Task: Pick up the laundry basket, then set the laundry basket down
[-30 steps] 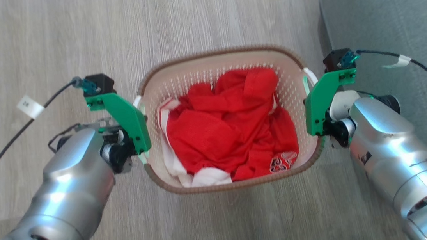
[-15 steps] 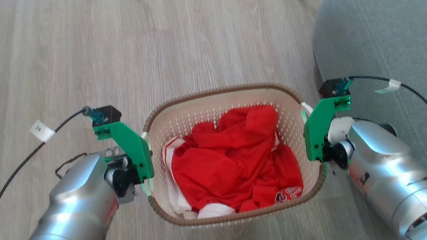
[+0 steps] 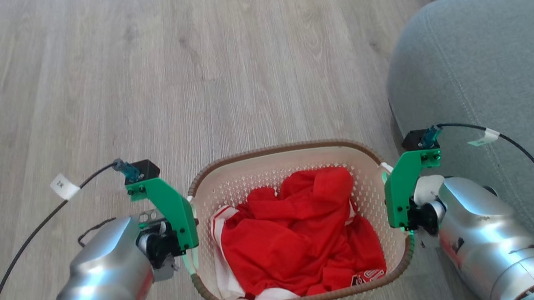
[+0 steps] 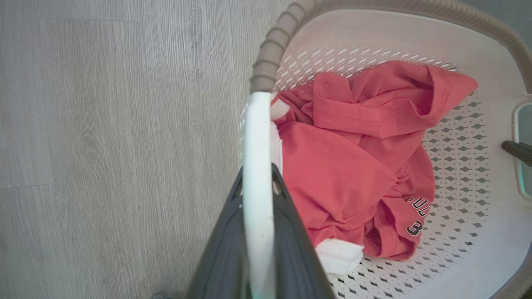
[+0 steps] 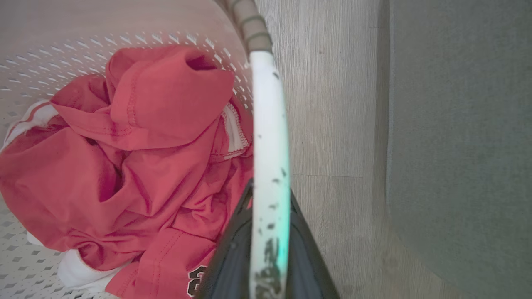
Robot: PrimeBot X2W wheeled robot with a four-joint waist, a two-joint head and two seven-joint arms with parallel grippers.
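Grey wood-look floor [image 3: 191, 79]. Cream perforated plastic laundry basket [image 3: 250, 183] with brown woven rim, red clothing [image 3: 294, 230] inside, just beside grey upholstered sofa [image 3: 485, 75]. Far-side left gripper [image 4: 257, 182] pinches one white handle; sofa-side right gripper [image 5: 270, 191] pinches the other, likely keeping load level.

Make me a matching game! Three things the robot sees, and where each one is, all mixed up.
Things:
1. crumpled red clothing
2. grey fabric sofa
3. left gripper

Places:
A. shut on the basket's white side handle
B. inside the cream-white perforated plastic laundry basket
C. beside the basket, on the robot's right

Pairs: 1-B, 2-C, 3-A.
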